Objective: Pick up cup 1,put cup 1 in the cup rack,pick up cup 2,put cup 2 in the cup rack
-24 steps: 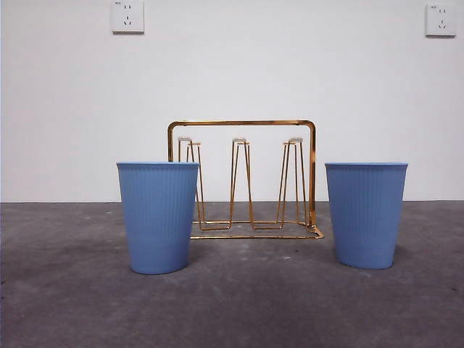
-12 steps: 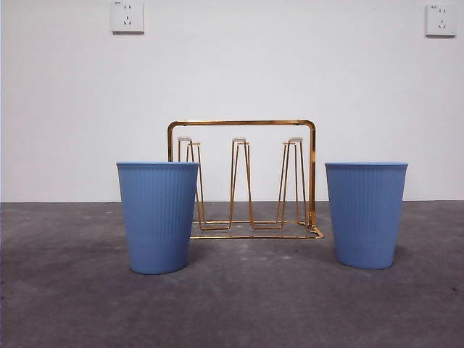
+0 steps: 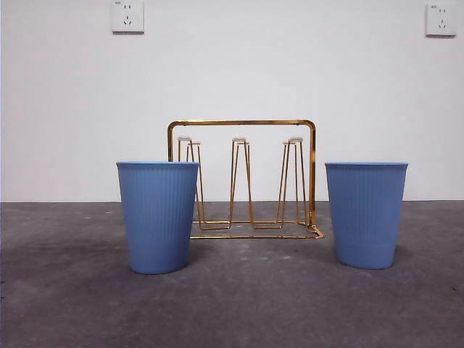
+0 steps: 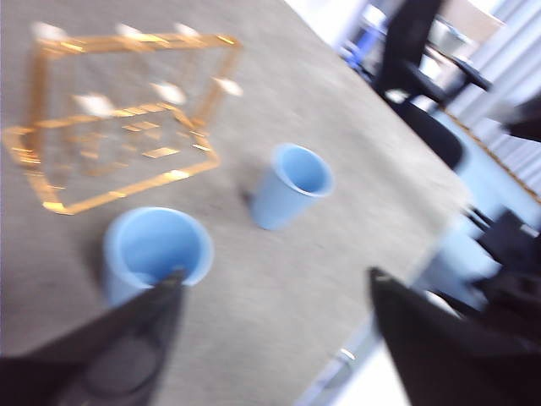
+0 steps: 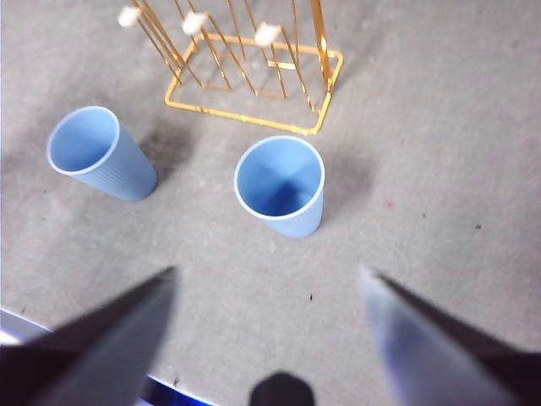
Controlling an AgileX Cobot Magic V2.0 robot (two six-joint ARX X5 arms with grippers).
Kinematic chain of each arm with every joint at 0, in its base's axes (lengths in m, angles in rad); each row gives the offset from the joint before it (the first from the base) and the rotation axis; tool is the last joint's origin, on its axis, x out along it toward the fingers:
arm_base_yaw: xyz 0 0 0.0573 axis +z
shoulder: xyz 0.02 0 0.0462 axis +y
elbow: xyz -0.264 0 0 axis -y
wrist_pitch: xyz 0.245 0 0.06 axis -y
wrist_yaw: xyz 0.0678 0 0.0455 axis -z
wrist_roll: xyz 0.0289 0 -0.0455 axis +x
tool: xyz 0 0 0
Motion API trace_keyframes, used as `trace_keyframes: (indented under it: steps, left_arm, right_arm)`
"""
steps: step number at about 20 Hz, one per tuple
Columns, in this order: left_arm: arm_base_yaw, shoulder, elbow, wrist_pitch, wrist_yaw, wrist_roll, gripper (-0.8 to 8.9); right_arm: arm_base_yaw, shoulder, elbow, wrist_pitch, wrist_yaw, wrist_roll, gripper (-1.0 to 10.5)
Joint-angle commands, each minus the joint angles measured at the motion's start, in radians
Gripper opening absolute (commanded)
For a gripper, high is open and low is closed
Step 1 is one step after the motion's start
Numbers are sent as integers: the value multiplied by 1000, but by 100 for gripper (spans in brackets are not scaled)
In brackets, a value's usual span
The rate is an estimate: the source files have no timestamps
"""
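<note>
Nothing has shifted in the front view since the earlier frames: both blue cups stand upright on the grey desk (image 3: 239, 304), empty. Left cup (image 3: 158, 216) sits just below and ahead of the left pincer (image 4: 275, 292), jaws spread wide. Right cup (image 3: 366, 214) lies ahead of the right pincer (image 5: 266, 283), also wide open, hovering above. Cup rack (image 3: 243, 180) stands between and beyond the cups, pegs bare.

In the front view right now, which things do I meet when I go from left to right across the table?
Left blue cup → gold cup rack, standing farther back, its left end partly hidden behind that cup → right blue cup. Both cups stand upright on the grey table; neither arm shows in this view.
</note>
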Motion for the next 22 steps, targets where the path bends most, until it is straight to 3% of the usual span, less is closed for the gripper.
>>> trace_keyframes:
  steps: [1, 8, 12, 17, 20, 22]
  left_arm:
    - [-29, 39, 25, 3, 19, 15, 688]
    - [-107, 124, 83, 48, 21, 14, 688]
    - [-136, 151, 97, 109, 103, -26, 688]
    - [-175, 165, 97, 194, 121, -96, 688]
    - [-204, 169, 97, 221, 121, -129, 688]
    - [-229, 171, 97, 236, 121, -153, 687]
  right_arm:
    - [0, 24, 3, 3, -4, 0, 599]
    - [0, 202, 3, 85, -3, 50, 596]
    - [36, 376, 3, 183, 19, 98, 593]
    - [140, 583, 3, 293, 146, 111, 587]
    - [184, 681, 3, 333, 197, 130, 480]
    - [199, 735, 3, 342, 222, 131, 467]
